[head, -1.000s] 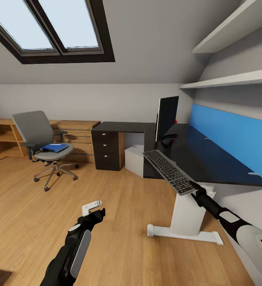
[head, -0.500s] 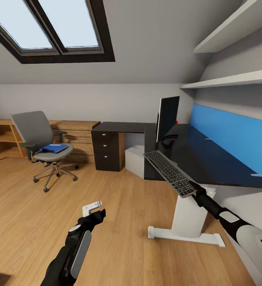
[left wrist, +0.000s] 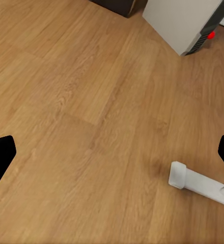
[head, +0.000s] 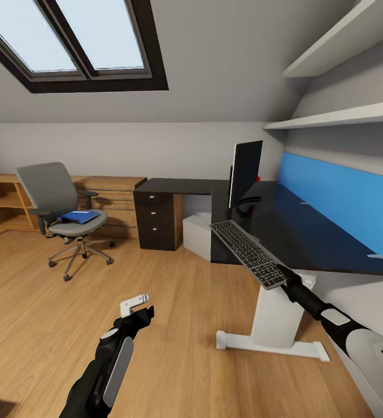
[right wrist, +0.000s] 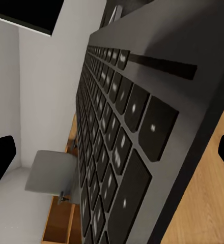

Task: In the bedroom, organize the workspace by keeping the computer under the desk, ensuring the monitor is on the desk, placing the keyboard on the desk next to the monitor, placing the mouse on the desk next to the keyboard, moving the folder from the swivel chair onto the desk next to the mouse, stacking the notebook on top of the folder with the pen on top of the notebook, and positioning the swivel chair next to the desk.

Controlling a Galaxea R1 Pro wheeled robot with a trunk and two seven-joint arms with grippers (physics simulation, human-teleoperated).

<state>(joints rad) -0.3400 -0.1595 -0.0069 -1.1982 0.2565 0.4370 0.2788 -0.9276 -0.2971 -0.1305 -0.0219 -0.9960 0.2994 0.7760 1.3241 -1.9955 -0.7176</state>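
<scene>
Slim long grey keyboard with black keys (head: 248,251): lying tilted at centre right, far end overhanging the glossy black L-shaped surface (head: 307,229), near end being clasped by right gripper (head: 285,277). Thin black widescreen monitor (head: 244,169) standing behind it. Left gripper (head: 137,305), lower centre: fingers spread, grasping nothing, hanging over light wood plank floor (head: 174,302).

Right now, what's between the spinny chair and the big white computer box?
In the head view, the dark three-drawer unit of the desk stands between the swivel chair and the computer, with bare wood floor in front.
</scene>
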